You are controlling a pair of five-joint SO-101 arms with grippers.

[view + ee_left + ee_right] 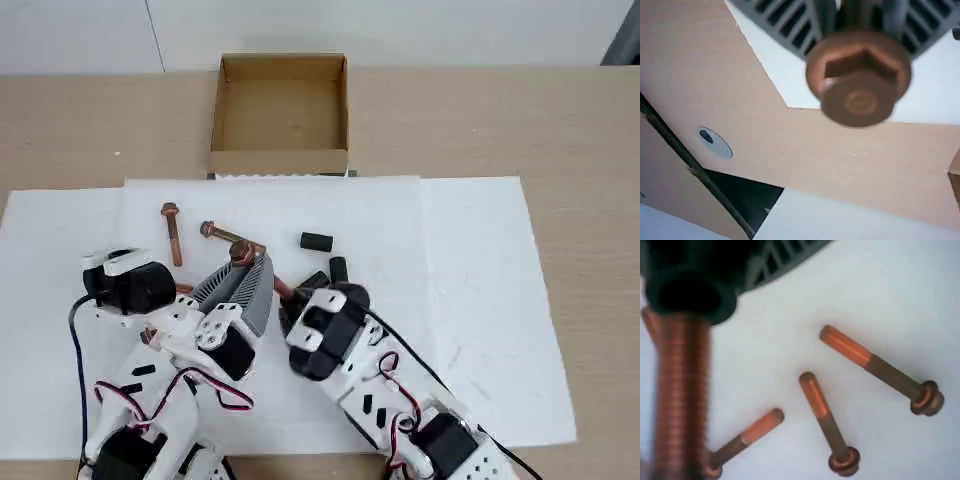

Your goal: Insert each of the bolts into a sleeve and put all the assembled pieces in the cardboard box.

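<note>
L arm [178,322] & R arm [352,385] white w/ blk servos, red/white/blk wires; L hand [246,264] grey, ribbed.

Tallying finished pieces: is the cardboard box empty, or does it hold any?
Empty: in the high view the cardboard box shows only bare floor; loose bolts and sleeves lie on the white sheet outside it.

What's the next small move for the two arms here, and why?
Probably ease the left gripper forward so its bolt slides into the sleeve held by the right gripper; the threaded shaft looks lined up at the sleeve's mouth.
</note>
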